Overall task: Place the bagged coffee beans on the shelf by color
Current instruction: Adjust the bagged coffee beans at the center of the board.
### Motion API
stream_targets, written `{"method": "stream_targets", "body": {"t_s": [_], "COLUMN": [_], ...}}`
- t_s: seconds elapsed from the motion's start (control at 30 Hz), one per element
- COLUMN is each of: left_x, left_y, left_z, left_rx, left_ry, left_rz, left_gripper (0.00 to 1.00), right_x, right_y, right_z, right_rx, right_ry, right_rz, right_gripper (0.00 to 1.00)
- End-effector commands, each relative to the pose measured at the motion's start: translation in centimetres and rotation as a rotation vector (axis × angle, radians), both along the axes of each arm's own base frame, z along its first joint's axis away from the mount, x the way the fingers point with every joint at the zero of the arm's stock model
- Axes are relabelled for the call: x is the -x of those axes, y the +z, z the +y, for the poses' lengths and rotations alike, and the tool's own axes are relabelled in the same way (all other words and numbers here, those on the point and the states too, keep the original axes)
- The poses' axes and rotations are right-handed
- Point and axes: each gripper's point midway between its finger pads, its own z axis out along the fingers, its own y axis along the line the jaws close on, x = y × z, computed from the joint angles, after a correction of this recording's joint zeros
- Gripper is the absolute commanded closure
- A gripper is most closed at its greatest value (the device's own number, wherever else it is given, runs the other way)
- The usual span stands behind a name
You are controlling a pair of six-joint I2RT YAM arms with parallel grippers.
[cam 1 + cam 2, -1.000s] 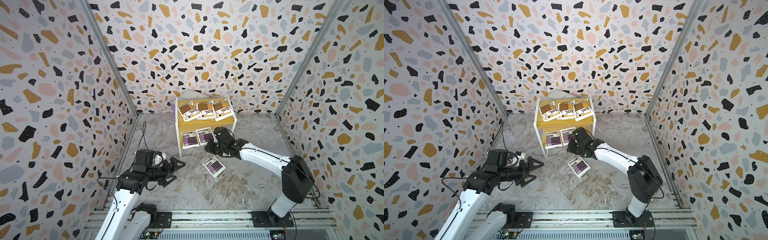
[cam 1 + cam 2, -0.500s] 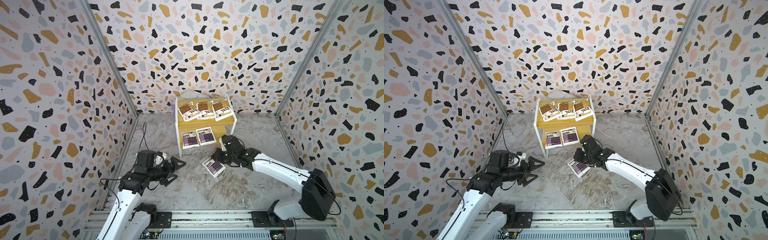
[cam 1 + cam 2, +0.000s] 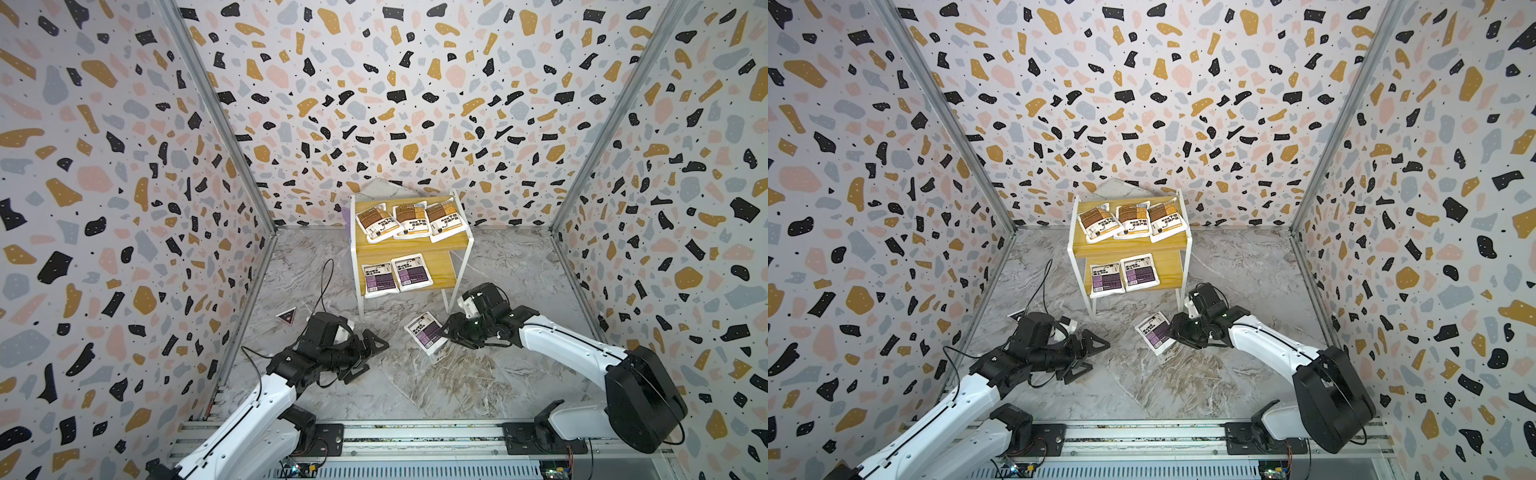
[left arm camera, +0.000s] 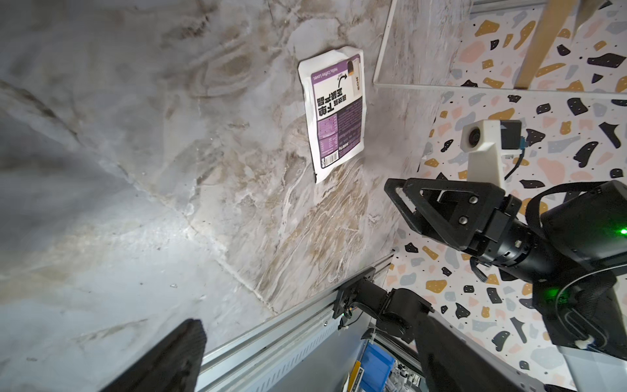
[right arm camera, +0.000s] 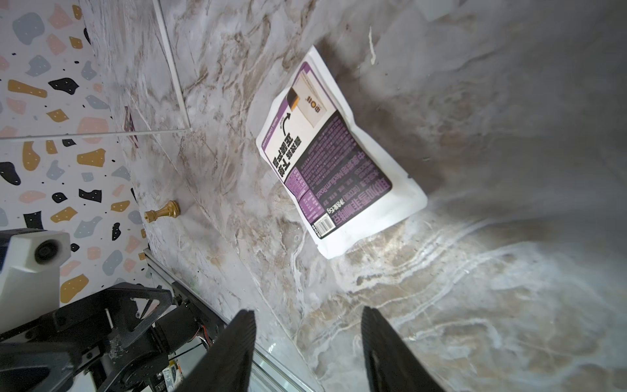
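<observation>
Currently the loose purple pouch [image 3: 427, 332] lies flat, print up, on the marble-look floor [image 3: 395, 386], just in front of the shelf [image 3: 415, 245] and not on it. Its long axis runs diagonally: the white text end points toward the shelf, the purple panel end toward the right gripper [image 3: 453, 332]. That gripper sits low, just beside the pouch's purple end, and I cannot tell whether it touches. In the right wrist view its fingers [image 5: 237, 342] stand apart with nothing between them. The left gripper [image 3: 368, 355] hovers well apart from the pouch, spread wide and empty. The shelf's top board holds three brown pouches [image 3: 411, 218] and its lower board two purple pouches [image 3: 395, 275], leaving the right end bare. Terrazzo-print walls [image 3: 124, 166] enclose the cell, and an aluminium rail [image 3: 415, 434] runs along the front. A second ago the right gripper was up at the lower board, pressed shut; it has since pulled back to the floor pouch and parted. The left arm has come down some way.
</observation>
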Motion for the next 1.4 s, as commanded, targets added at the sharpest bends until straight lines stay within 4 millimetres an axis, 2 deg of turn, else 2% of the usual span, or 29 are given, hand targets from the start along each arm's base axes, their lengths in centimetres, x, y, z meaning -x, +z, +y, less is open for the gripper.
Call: {"method": "stream_targets", "body": {"t_s": [0.0,0.17,0.47,0.73,0.97,1.17,1.23,1.37], "left_x": [-1.6,-1.9,-2.4,-2.7,-3.0,-3.1,-3.1,-3.2], "left_y": [0.2,-0.4,0.4,0.6,-0.2,-1.2,-1.6,-2.4], "left_z": [0.0,0.1,0.3,0.6,0.4,0.4,0.5,0.6], "left_rx": [0.008,0.016,-0.008,-0.036,-0.036,-0.034,-0.035,-0.033], "left_ry": [0.037,0.051,0.023,0.015,0.016,0.022,0.027,0.042], "left_rz": [-0.093,-0.143,-0.248,-0.296,-0.297,-0.292,-0.288,-0.285], "left_gripper": [0.00,0.00,0.00,0.00,0.00,0.00,0.00,0.00], "right_x": [-0.7,-2.3,-5.5,-5.9,-3.3,0.8,1.8,2.7], "right_y": [0.1,-0.9,-2.3,-3.7,-4.0,-3.9,-3.8,-3.7], "right_z": [-0.2,-0.1,0.3,1.0,2.8,4.7,4.6,3.0], "right_rx": [0.006,0.046,0.084,0.061,-0.044,-0.146,-0.167,-0.114], "right_ry": [0.043,0.057,0.020,0.014,0.058,0.161,0.175,0.169], "right_rz": [-0.024,-0.045,-0.109,-0.084,-0.078,-0.069,-0.060,-0.082], "right_gripper": [0.43,0.42,0.42,0.42,0.45,0.46,0.46,0.45]}}
